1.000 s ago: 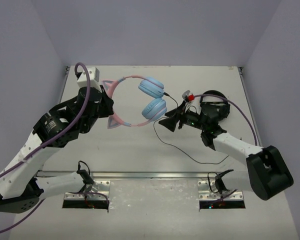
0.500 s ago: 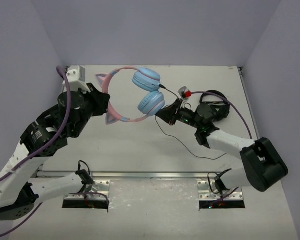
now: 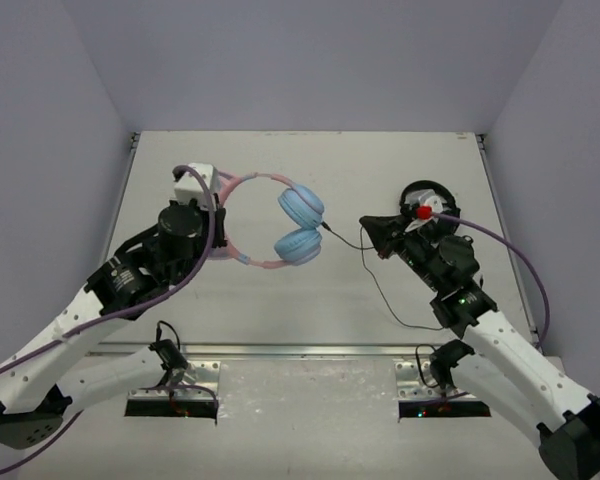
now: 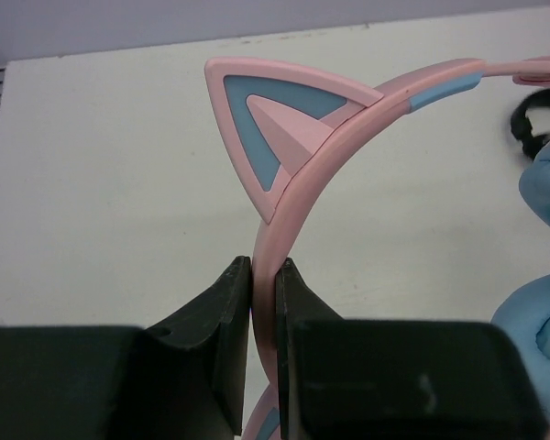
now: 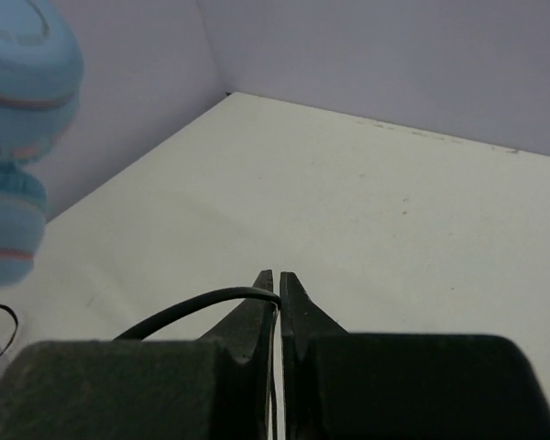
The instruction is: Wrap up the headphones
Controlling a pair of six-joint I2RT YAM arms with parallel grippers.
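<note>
Left wrist, left gripper [image 4: 263, 275] clamping headband [image 4: 335, 151], right gripper [image 5: 277, 279] pinching cable [image 5: 222, 292]

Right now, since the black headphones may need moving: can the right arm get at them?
Probably not yet: the black headphones lie close by, but the right claw is shut on the cable.
</note>
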